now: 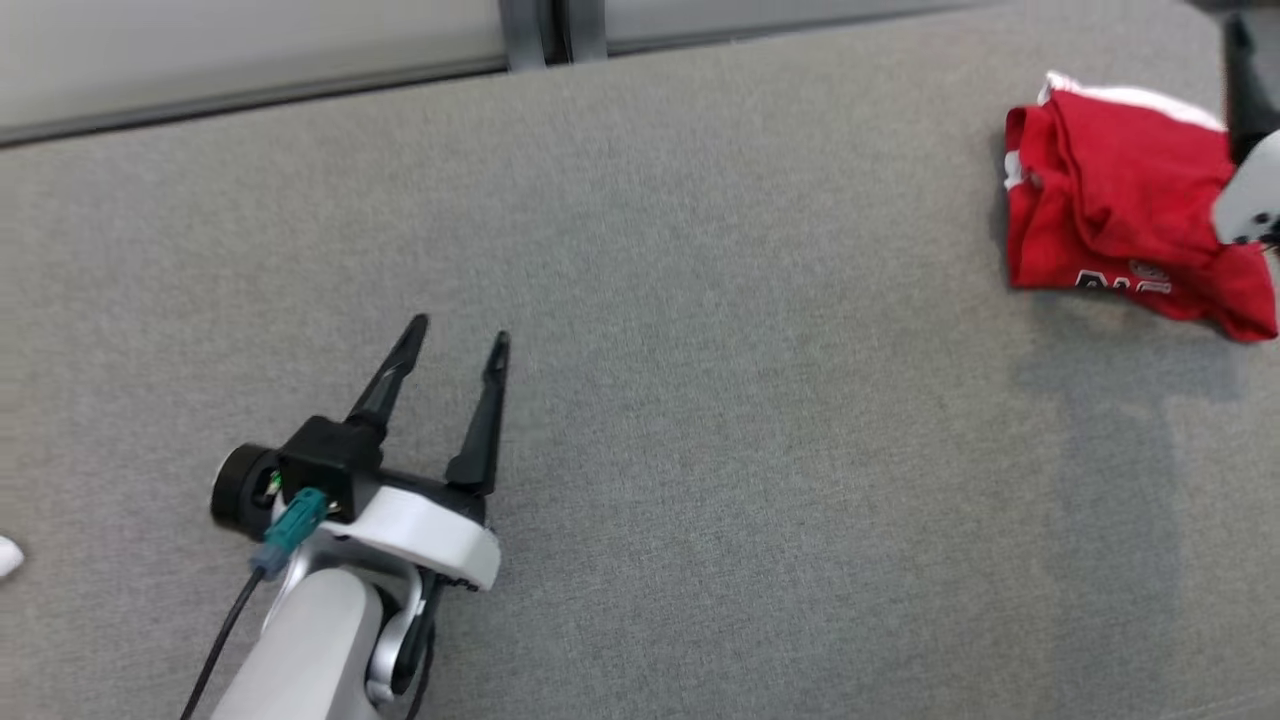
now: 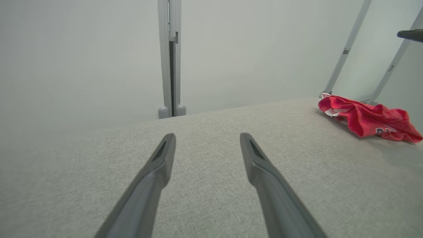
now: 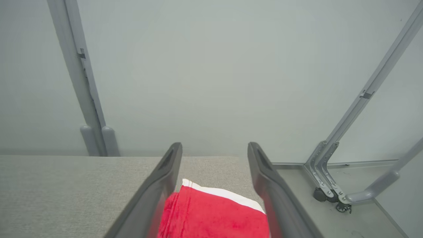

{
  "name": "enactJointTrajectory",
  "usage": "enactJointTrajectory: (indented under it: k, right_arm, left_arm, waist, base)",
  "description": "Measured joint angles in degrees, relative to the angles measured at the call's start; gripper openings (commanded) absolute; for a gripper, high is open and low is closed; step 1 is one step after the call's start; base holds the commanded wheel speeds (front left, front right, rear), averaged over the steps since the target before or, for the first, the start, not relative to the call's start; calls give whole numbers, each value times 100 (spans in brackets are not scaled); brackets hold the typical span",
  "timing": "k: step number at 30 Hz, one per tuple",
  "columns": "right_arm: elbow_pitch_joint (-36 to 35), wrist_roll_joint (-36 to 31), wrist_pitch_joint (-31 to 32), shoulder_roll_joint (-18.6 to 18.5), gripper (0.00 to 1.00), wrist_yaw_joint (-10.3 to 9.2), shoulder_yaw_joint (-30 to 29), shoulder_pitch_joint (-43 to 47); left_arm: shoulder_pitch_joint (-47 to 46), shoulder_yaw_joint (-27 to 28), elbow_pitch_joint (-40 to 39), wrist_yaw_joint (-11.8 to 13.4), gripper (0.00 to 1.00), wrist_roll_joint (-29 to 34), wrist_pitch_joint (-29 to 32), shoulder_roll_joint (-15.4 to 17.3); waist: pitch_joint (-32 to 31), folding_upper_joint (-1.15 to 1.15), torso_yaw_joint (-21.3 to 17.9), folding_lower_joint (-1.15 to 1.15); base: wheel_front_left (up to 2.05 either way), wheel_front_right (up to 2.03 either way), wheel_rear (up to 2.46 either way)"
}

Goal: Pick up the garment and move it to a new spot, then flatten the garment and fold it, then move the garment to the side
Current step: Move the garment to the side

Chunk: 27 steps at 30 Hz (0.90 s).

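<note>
Red garment [image 1: 1110, 200] at 2 o'clock, white print unreadable. Left gripper [image 1: 459, 330] at 7 o'clock spread, empty. Right gripper [image 3: 214, 145] spread over garment, not gripping.

surface: grey fabric tabletop [image 1: 700, 450] | backdrop: pale wall [image 2: 82, 49] | frame: grey upright posts [image 2: 169, 66]

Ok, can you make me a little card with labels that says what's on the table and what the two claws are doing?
surface: grey fabric-covered table
clothing: red cloth garment with white trim, bunched up at the table's far right
left: left claw open, holding nothing, well apart from the garment
right: right claw open, one finger either side of the garment, not pinching it
background: grey metal posts against a pale wall
</note>
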Motion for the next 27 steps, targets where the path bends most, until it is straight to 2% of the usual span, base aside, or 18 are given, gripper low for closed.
enactJointTrajectory:
  k: [5,12,17,18,20,24,27]
  right_arm:
    - [-1165,-148,-34,10,100,0,-565,477]
    - [-2744,-802,-43,132,100,0,-1669,2240]
    - [-3853,-1298,-43,517,100,0,-2490,3838]
    - [-3853,-1298,-43,517,100,0,-2490,3838]
    - [-4362,-1517,-43,734,100,0,-2788,4468]
    - [-4923,-1803,-44,967,100,0,-3159,5187]
    - [-5087,-1959,-43,1099,100,0,-3395,5553]
  left_arm:
    - [349,250,-53,64,100,-160,-73,162]
    - [778,555,-144,183,100,-347,-75,410]
    - [1143,650,-339,387,100,-399,-21,463]
    - [1143,650,-339,387,100,-399,-21,463]
    - [1313,711,-416,479,100,-437,-12,503]
    - [1534,798,-499,580,100,-490,-22,512]
    - [1702,845,-548,637,100,-541,-48,490]
  waist:
    - [-546,0,67,0]
    - [-1267,0,248,0]
    - [-1706,0,473,0]
    - [-1706,0,473,0]
    - [-1809,0,563,0]
    - [-1868,0,606,0]
    - [-1876,0,609,0]
  base:
    - [0,0,0]
    - [0,0,0]
    - [0,0,0]
    - [0,0,0]
    - [0,0,0]
    - [0,0,0]
    - [0,0,0]
